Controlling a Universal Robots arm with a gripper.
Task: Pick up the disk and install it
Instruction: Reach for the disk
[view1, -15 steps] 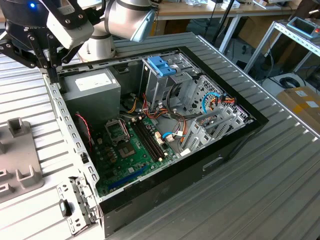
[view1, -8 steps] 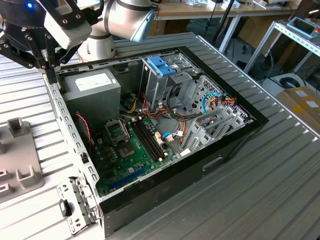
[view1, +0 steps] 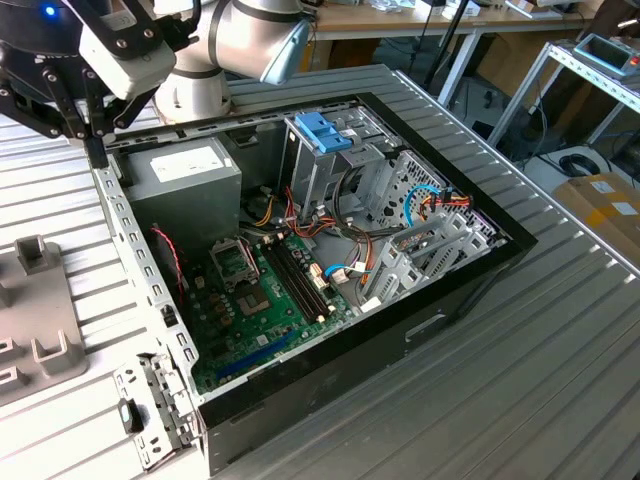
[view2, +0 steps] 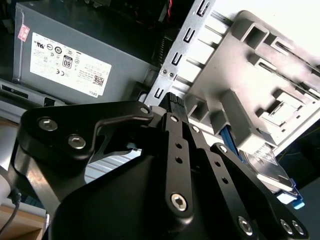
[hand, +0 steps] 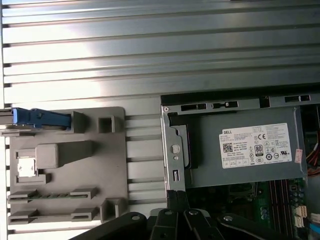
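Gripper (hand: 177, 197) pinched together, empty, by case wall (hand: 172, 150). Disk (view2: 265, 161) well off to side, slotted at grey holder (hand: 70, 165) edge. Open up before you descend; square to blue rails (hand: 42, 118).

The exterior view looks down at a slant from high and well back over the open computer case (view1: 330, 390) on the ribbed table (view1: 560, 350). The first wrist view faces straight down on the power supply (hand: 245, 150) and grey tray (hand: 110, 165). The second wrist view looks close past the gripper (view2: 175, 102) at that same power supply (view2: 75, 65) and tray (view2: 220, 65).
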